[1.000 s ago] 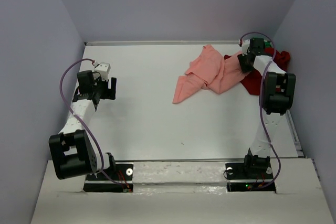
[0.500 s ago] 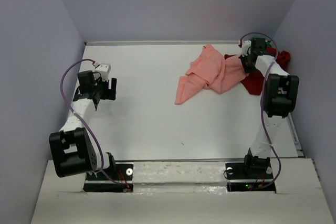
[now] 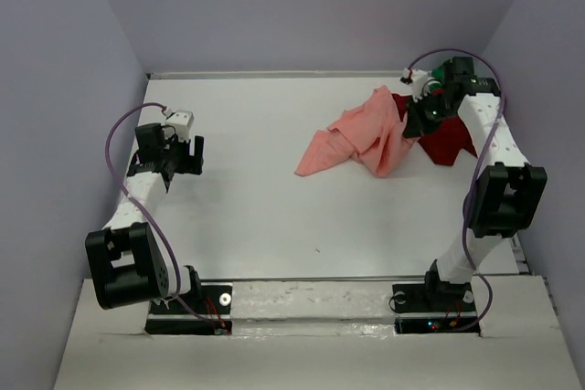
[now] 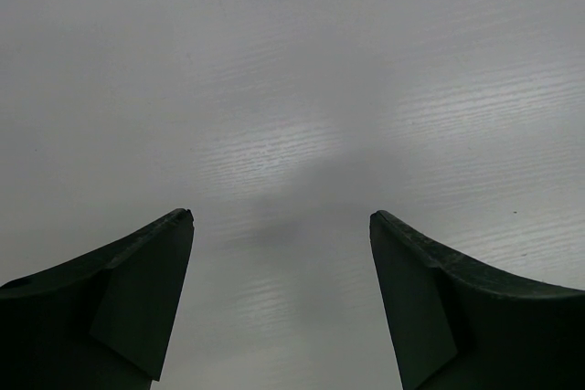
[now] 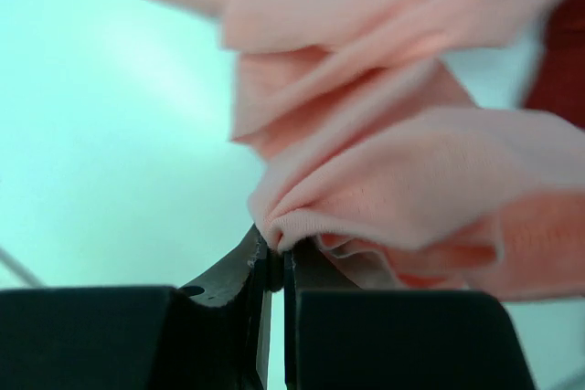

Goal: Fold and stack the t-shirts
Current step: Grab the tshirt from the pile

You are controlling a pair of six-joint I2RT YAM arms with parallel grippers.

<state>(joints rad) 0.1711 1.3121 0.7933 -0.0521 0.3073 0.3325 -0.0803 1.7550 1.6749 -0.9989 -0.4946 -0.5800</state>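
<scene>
- The right pincer [image 5: 276, 258] is clamped on a bunched fold of the salmon-pink t-shirt [image 5: 393, 180]. Its two jaws stand almost together, with the cloth edge nipped at their tips.
- From that nip the pink cloth spreads up in soft ridges and fills most of the right wrist view. It is blurred toward the top.
- At the right edge of that view, a strip of the dark red t-shirt [image 5: 562, 61] shows behind the pink one.
- Seen from above, the pink shirt lies crumpled on the far right part of the counter [image 3: 265, 216]. One end is gathered at the pincer and the other tapers to a point toward the counter's middle.
- The dark red shirt lies just right of the pink one, touching it and partly covered by it, under the right arm.
- A small patch of the bright green t-shirt [image 3: 448, 70] shows by the right wrist near the far right corner. Too little of it is visible to tell how it lies.
- The left pincer [image 4: 281, 221] stands wide, with only bare counter seen between its fingers. It hangs over the left side of the counter, well apart from the shirts.
</scene>
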